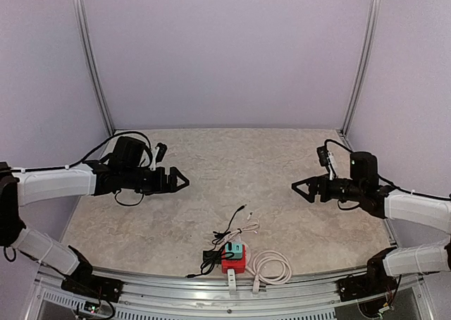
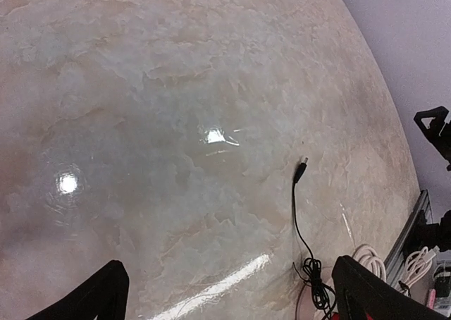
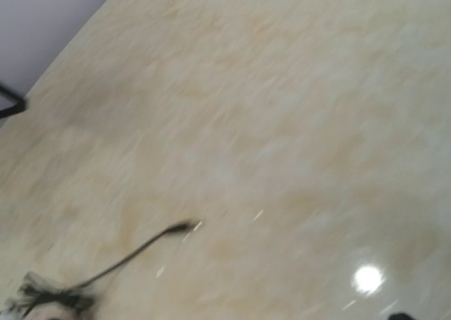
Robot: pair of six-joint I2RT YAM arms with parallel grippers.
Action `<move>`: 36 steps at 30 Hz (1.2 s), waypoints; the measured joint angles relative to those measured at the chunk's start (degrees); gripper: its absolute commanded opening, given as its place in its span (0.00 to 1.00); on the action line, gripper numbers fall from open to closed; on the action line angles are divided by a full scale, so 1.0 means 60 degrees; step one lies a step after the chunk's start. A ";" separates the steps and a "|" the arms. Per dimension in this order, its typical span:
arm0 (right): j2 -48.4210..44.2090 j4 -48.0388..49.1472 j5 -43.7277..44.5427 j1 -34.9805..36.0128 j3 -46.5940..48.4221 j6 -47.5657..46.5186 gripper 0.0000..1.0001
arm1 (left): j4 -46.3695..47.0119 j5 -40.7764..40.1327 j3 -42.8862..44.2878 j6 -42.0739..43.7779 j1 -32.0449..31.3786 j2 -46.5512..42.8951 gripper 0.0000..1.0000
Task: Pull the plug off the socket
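Overhead and wrist views of the work table. The socket (image 1: 233, 265), a small glossy red plastic cube, is seen at the near edge of the table (image 1: 232, 158), whose polished surface bears a beige marble pattern with bright glare spots. A blocky teal plug (image 1: 235, 249) is seated on the socket's upper face. A tangle of thin black cord (image 1: 215, 253) lies just left of the socket, and one strand ends in a slim barrel tip (image 2: 301, 170) beyond it. A smooth white cable (image 1: 271, 267), looped in an oval coil, is laid just right of the socket. The left gripper (image 1: 177, 181) is held well left of and beyond the socket, its black wedge-shaped fingertips (image 2: 106, 295) spread wide and empty. The right gripper (image 1: 301, 188) is held well right of and beyond the socket, its fingers likewise parted around nothing. Its wrist view is blurred.
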 measured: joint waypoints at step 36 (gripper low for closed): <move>0.0969 -0.1490 0.4637 0.9202 -0.0860 0.2736 0.78 | 0.0896 0.0809 0.0404 -0.0499 -0.1005 0.1763 0.99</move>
